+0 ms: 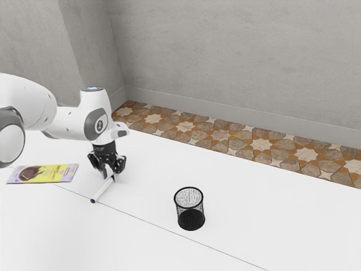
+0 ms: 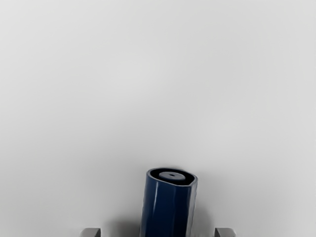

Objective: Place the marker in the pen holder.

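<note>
White, smooth table (image 1: 265, 209), one. One flat yellow-and-lilac booklet (image 1: 48, 173), exterior view's left. One black mesh cylindrical pen holder (image 1: 191, 218), near middle. One black gripper (image 1: 111, 173), two fingers (image 2: 91, 232) wide apart. One slender white marker (image 1: 103, 189) on the table, its blue far end between the fingers, touching neither.

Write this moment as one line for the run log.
marker: lying on table | gripper: open, astride its blue end, no grasp yet | pen holder: upright, empty
</note>
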